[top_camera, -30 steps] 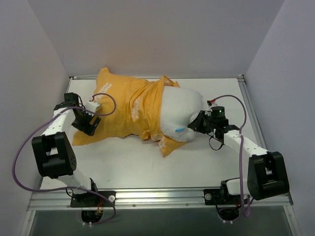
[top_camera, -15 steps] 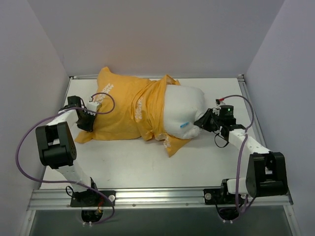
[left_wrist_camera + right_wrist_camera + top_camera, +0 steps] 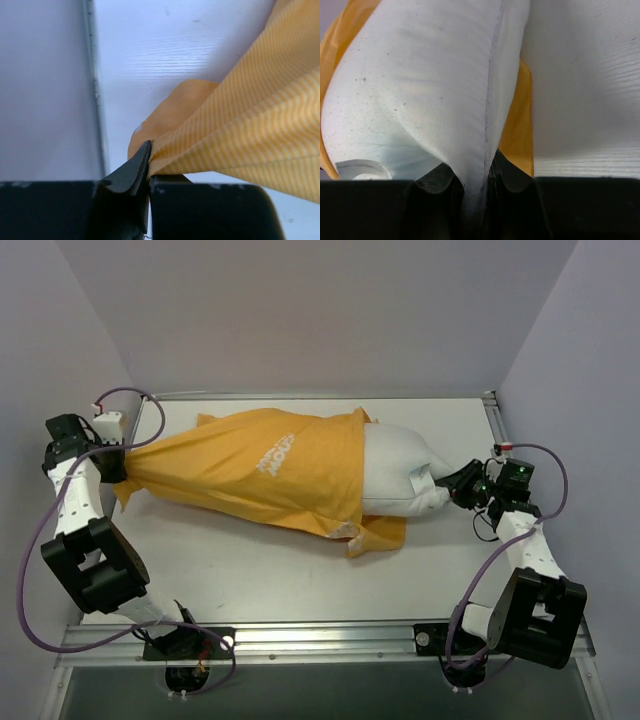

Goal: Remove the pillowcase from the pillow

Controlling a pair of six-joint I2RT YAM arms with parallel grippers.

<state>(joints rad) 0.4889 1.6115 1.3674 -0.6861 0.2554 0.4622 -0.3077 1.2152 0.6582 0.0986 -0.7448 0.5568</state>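
Note:
The orange-yellow pillowcase lies stretched across the table, white lettering up, its open end bunched around the middle of the white pillow. My left gripper is at the table's far left edge, shut on the pillowcase's closed end; in the left wrist view the pillowcase is pinched at my left gripper. My right gripper is shut on the pillow's exposed right end, pulled into a point. In the right wrist view the pillow has its seam running into my right gripper.
A metal rail borders the table's far side, and the left rail lies close beside my left gripper. Grey walls enclose the left, back and right. A loose orange flap lies on the table in front of the pillow.
The left gripper closed on the pillowcase's end and pulled it far left. The right gripper drew the pillow right. The cover went from crumpled to taut, and less of the pillow shows.

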